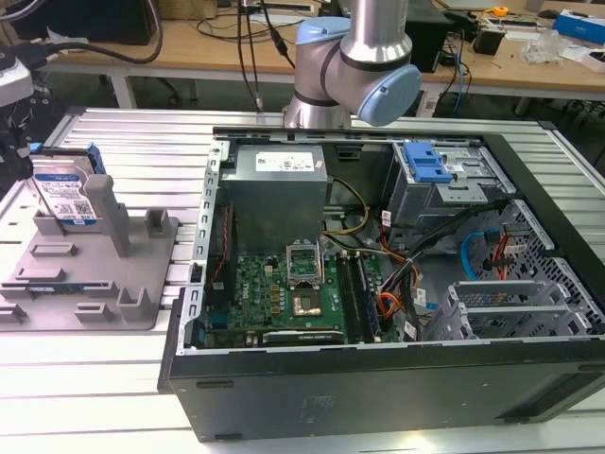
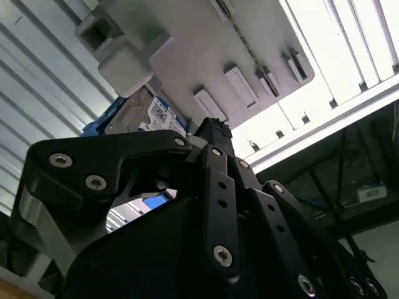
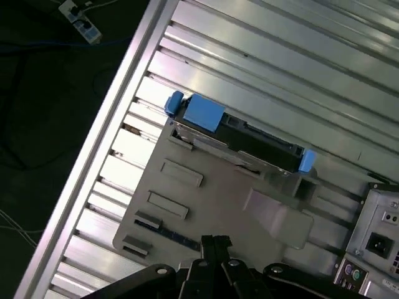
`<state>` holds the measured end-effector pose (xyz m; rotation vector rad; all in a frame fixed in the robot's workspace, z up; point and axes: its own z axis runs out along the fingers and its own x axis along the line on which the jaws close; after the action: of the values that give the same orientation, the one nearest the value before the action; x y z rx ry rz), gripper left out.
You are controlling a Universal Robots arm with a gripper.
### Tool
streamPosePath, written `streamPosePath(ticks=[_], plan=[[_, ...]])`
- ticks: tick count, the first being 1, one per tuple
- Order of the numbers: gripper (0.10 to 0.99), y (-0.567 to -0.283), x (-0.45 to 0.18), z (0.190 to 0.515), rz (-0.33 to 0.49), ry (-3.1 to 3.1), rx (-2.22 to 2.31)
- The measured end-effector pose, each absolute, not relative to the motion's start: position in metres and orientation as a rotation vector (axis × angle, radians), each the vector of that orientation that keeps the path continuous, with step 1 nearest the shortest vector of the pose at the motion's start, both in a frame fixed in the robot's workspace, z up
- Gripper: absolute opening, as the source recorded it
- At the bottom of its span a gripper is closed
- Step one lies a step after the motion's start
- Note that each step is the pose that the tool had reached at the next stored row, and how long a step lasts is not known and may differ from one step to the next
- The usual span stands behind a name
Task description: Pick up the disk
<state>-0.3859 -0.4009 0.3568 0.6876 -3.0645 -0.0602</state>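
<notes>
The disk [image 1: 66,194] stands upright on edge in the grey plastic stand [image 1: 104,274] at the exterior view's left, its white-and-blue label facing the camera. In the first wrist view I look down on the disk [image 3: 237,140], with blue rails at both ends, and on the stand [image 3: 206,199]. My gripper [image 3: 216,242] hangs above the stand, apart from the disk, with its black fingertips together and nothing between them. In the second wrist view the gripper [image 2: 211,129] points at the disk [image 2: 149,115] and the stand [image 2: 187,43].
An open computer case [image 1: 378,265] lies at the exterior view's right, with a blue drive-bay latch [image 1: 425,163] and a power supply [image 1: 279,170]. The arm's base [image 1: 354,57] rises behind it. The slatted metal table [image 3: 280,56] ends at an edge [image 3: 106,124] near the stand.
</notes>
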Motion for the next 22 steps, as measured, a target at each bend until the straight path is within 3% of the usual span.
streamPosePath(ticks=[7,14,22], plan=[[0.114,-0.4009,-0.3859,0.3553,-0.060,-2.982,0.974],[0.482,-0.4009,-0.3859,0.3544,-0.059,-2.901,1.187],[0.482,-0.4009,-0.3859,0.3542,-0.058,-2.788,1.426]])
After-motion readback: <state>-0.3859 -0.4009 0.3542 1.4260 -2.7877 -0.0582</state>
